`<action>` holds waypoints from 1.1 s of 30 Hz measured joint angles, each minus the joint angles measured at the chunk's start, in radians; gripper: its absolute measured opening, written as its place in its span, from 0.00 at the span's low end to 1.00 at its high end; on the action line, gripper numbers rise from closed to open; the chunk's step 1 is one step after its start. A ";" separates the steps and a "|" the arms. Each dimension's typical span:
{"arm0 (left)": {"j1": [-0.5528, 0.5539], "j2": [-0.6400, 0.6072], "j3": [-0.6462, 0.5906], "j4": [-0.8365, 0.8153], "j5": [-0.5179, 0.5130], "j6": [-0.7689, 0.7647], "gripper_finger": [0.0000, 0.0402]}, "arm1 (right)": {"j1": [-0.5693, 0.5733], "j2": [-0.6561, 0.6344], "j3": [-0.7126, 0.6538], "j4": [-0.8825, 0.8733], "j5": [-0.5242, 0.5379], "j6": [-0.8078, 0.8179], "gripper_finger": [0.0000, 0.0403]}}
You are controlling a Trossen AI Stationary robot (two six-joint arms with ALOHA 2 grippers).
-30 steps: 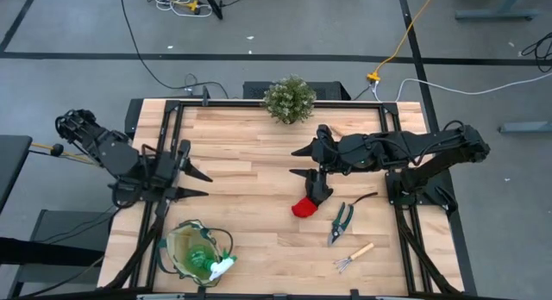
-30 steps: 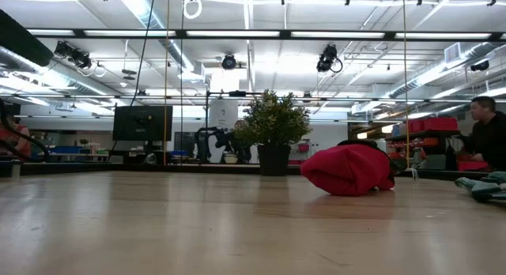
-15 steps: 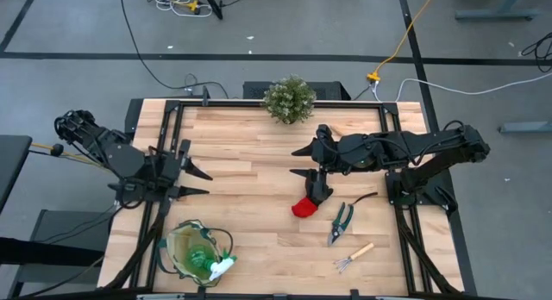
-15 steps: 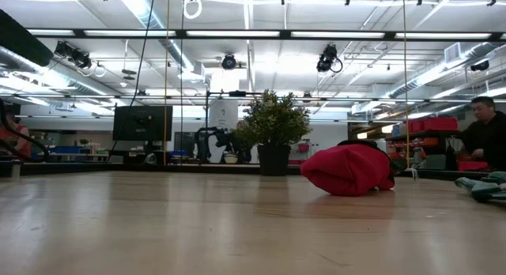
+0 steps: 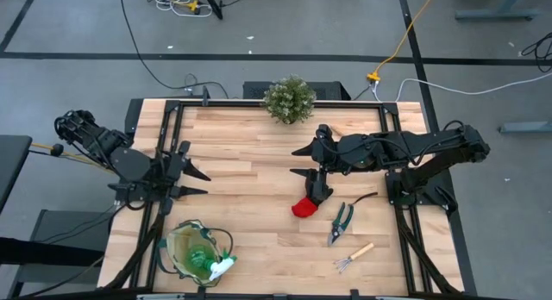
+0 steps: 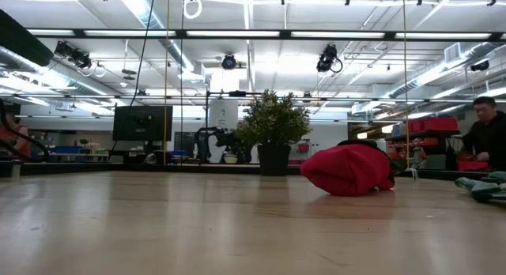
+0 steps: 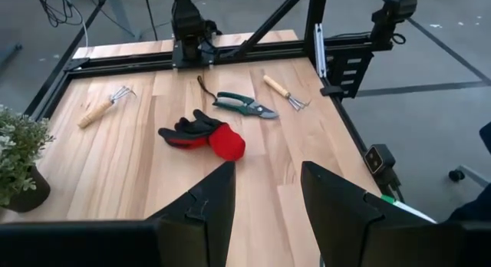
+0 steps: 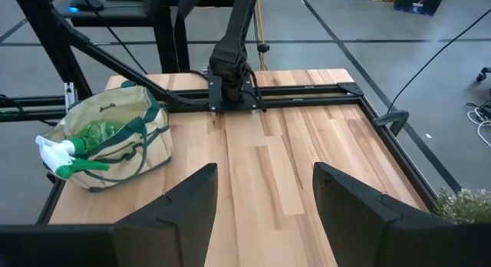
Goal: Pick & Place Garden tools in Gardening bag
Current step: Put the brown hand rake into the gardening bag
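Two little rakes (image 7: 285, 92) (image 7: 103, 108), one glove (image 5: 304, 205), one shears (image 5: 341, 221) lie on the counter (image 5: 250, 171); one spray bottle (image 5: 211, 264) sits in the bag (image 5: 194, 248) at 7 o'clock. Left end effector (image 5: 197, 182) at 9 o'clock is spread. Right end effector (image 5: 302, 161) hovers mid-counter, spread, above the glove.

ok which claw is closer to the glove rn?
Right. The right claw hangs open well above the glove, toward the plant side. The left claw sits open far across the table, near the gardening bag.
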 joint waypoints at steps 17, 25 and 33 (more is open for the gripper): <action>0.000 -0.024 0.000 -0.003 0.008 0.023 0.31 | -0.003 0.006 0.000 -0.305 0.000 0.124 0.54; 0.000 -0.026 0.000 -0.002 0.008 0.034 0.29 | -0.011 0.006 0.000 -0.342 0.016 0.162 0.54; 0.000 -0.025 0.000 -0.002 0.007 0.034 0.29 | -0.063 0.006 0.000 -0.403 0.089 0.256 0.54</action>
